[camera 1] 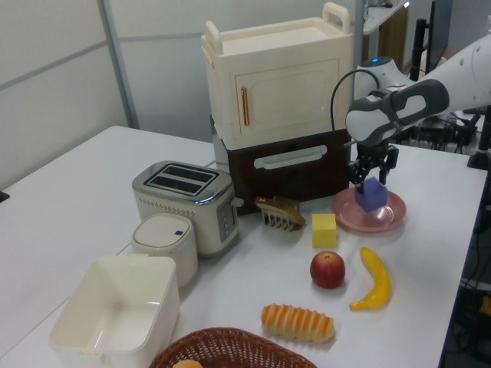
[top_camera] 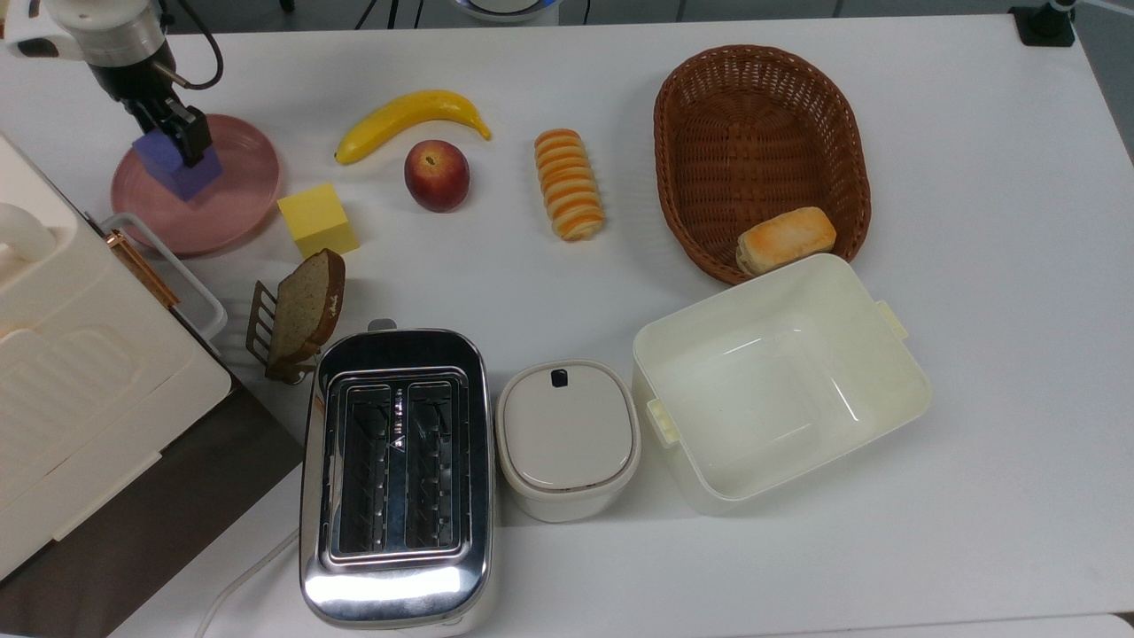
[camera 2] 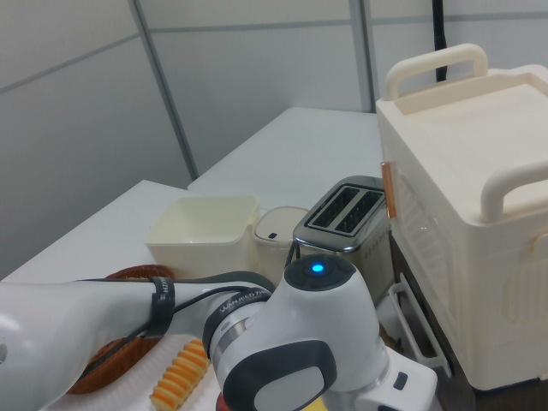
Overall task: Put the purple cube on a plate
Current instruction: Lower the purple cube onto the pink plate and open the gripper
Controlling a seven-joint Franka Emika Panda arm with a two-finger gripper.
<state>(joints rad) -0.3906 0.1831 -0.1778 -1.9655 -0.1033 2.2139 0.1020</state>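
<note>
The purple cube (top_camera: 200, 180) is over the pink plate (top_camera: 244, 177) at the top view's far left, toward the plate's upper-left part. My gripper (top_camera: 177, 152) comes down on it from above, its dark fingers opening at the cube's sides. In the left view the cube (camera 1: 374, 198) sits low over the plate (camera 1: 386, 221) under the gripper (camera 1: 372, 181); whether it touches the plate I cannot tell.
A yellow cube (top_camera: 317, 220) lies just right of the plate, with a banana (top_camera: 409, 118) and a peach (top_camera: 437, 175) beyond. The cream cabinet (top_camera: 62, 354) borders the plate's lower left. A bread slice in a rack (top_camera: 301, 310), a toaster (top_camera: 396, 474) and a wicker basket (top_camera: 762, 151) stand farther off.
</note>
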